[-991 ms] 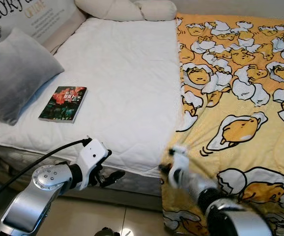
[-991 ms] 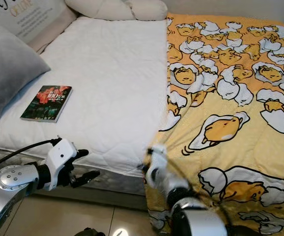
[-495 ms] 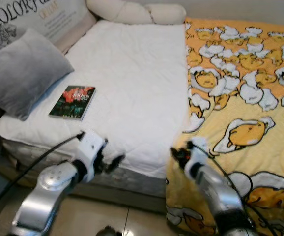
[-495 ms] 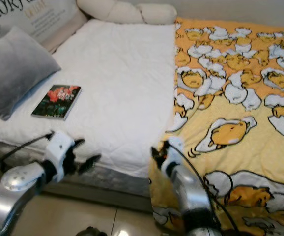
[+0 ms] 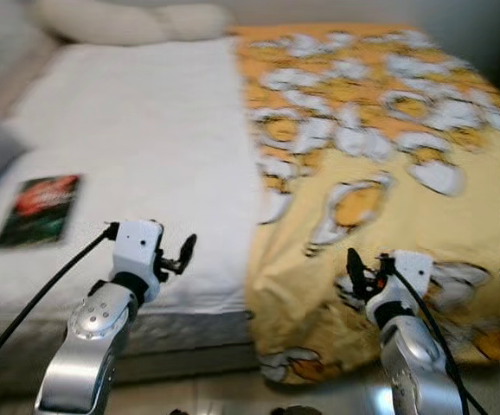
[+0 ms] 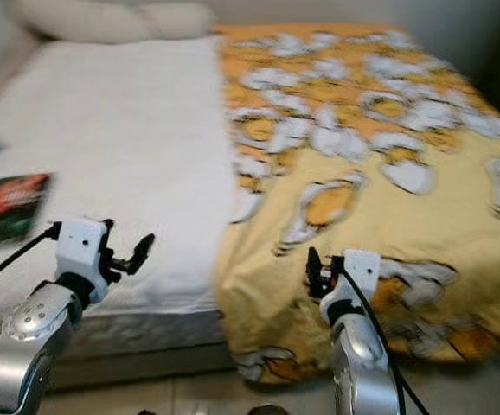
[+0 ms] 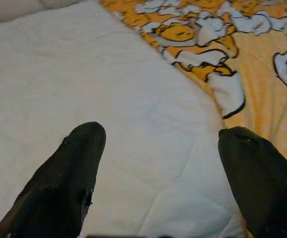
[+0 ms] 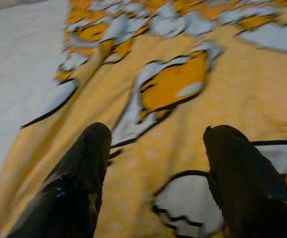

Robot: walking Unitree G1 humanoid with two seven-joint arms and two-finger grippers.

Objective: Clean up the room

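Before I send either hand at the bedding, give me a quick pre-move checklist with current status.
1. Left hand open and holding nothing: ok, fingers spread over the white mattress pad.
2. Right hand open and holding nothing: ok, fingers spread over the yellow cartoon blanket.
3. Blanket's edge within sight: ok, it runs down the middle of the bed, in front of and between the two hands.
4. Book out of the way: ok, it lies flat on the pad, to the left of the left hand.
5. Head views steady: not ok, both are blurred.
6. Floor at the robot's feet: cannot tell.
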